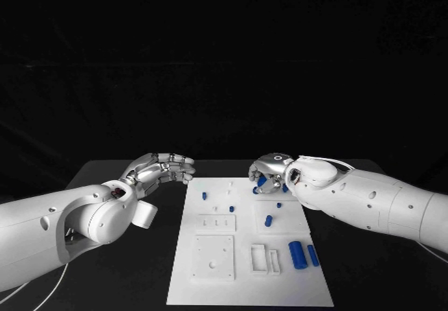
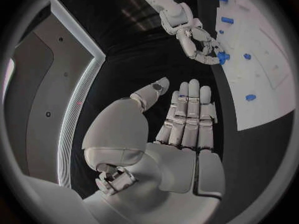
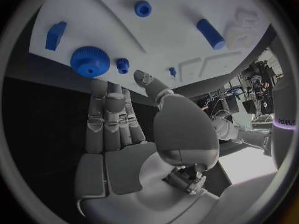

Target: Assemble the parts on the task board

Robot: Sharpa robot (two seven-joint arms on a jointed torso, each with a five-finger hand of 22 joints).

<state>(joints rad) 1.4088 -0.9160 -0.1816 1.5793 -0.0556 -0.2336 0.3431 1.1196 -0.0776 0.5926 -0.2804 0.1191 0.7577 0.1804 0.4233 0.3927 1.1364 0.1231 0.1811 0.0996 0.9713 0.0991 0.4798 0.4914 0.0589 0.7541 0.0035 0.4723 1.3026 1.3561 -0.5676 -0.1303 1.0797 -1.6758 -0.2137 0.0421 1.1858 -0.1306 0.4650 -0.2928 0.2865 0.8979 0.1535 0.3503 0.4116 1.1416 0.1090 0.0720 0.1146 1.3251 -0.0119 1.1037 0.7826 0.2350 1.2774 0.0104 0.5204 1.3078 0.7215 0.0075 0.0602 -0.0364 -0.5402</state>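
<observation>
The black surface (image 1: 122, 272) carries the white task board (image 1: 250, 285), lying flat at its middle; bare dark surface shows on either side of the task board; small blue parts (image 1: 299, 254) rest on the board itself.

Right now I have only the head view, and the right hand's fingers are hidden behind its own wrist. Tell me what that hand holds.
Observer: Nothing. The right wrist view shows the right hand with its fingers curled and its palm bare.
Operator: Name what lies just past its fingertips.
Observer: A blue gear lies on the white board, near its edge, with a smaller blue piece beside it.
Operator: Now check the left hand.
Observer: The left wrist view shows the left hand with its fingers straight, its thumb apart, and nothing in it.
</observation>
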